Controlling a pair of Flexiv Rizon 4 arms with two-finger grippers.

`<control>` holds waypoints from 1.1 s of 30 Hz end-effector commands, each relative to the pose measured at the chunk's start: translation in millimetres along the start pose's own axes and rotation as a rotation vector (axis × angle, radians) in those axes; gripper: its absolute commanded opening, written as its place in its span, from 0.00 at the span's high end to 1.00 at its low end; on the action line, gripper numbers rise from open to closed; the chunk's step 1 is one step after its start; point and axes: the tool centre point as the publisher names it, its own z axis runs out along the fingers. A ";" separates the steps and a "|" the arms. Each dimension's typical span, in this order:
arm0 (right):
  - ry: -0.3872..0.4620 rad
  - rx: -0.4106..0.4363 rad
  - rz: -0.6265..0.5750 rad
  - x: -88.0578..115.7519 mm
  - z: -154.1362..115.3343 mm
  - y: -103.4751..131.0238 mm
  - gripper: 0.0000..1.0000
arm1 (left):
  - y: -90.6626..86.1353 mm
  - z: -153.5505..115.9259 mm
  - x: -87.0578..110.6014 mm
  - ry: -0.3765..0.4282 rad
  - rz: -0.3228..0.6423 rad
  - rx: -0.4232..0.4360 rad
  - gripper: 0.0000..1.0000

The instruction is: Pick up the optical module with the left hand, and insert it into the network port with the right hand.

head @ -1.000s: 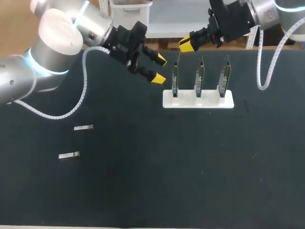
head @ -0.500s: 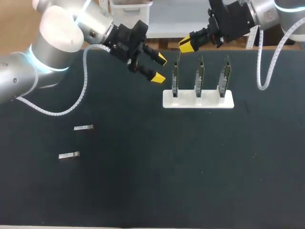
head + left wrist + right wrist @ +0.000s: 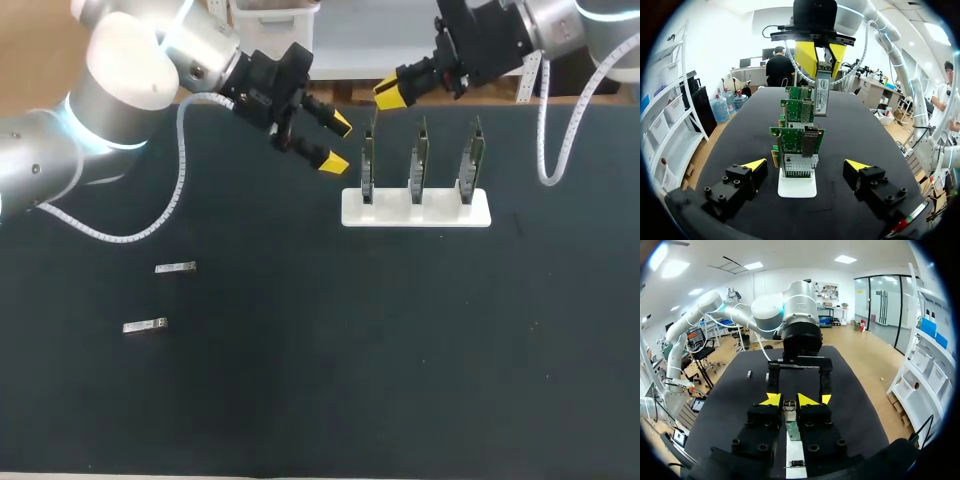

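The left gripper (image 3: pixel 806 166) stands open low over the black table (image 3: pixel 735 135), its yellow-tipped fingers (image 3: pixel 754 165) wide apart on either side of a white stand (image 3: pixel 797 187). Three green cards (image 3: pixel 790 141) stand upright in the stand, one behind another, running away from the gripper. The nearest card carries a metal port (image 3: pixel 809 143). Beyond and above the cards hangs the right gripper (image 3: pixel 821 59), its yellow tips clamped on the top of a module (image 3: pixel 821 95) that hangs straight down, its lower end before the farther cards.
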 end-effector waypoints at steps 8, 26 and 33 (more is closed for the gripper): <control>0.008 -0.011 -0.012 -1.8 5.1 -4.1 1.00 | 1.6 0.0 -0.9 0.004 -0.002 0.003 0.00; 0.028 -0.012 -0.033 3.2 10.6 -1.8 1.00 | 1.6 0.0 -0.9 0.004 -0.002 0.003 0.00; 0.040 -0.016 -0.042 4.8 12.7 -0.1 1.00 | 1.6 0.0 -0.9 0.004 -0.002 0.003 0.00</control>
